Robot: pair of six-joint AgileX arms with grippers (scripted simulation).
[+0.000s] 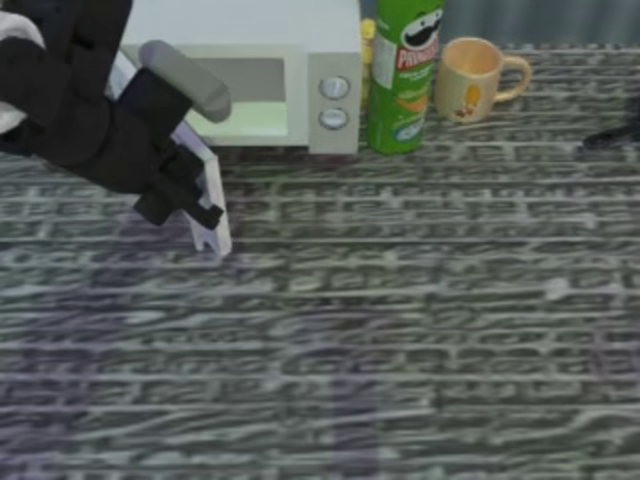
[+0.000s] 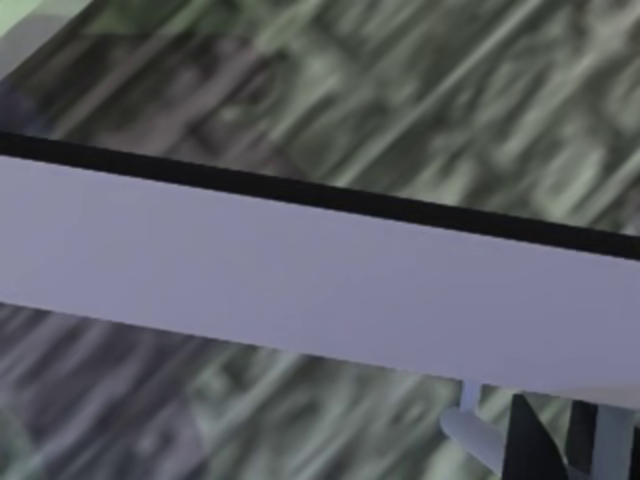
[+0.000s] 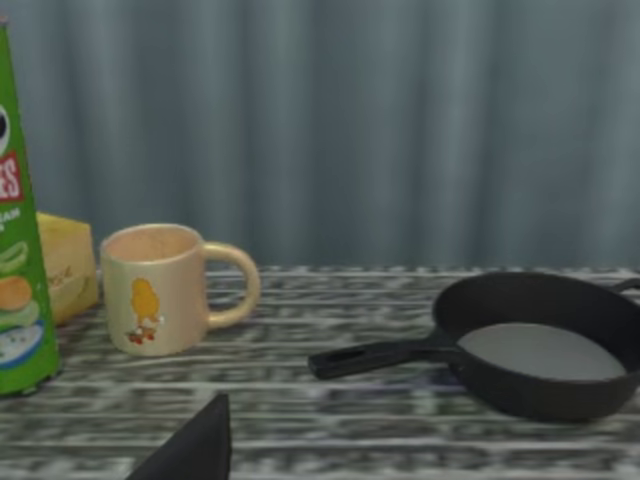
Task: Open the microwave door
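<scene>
The microwave is sitting at the back left of the bench, its pale green inside showing. The microwave door is swinging out toward the front, and the left tool is at its handle. Right tool's out of the top view; can't tell its state.

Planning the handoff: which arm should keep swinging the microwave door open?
Left. Its gripper is at the microwave door, already swung out from the microwave. The right arm is out of the top view.
</scene>
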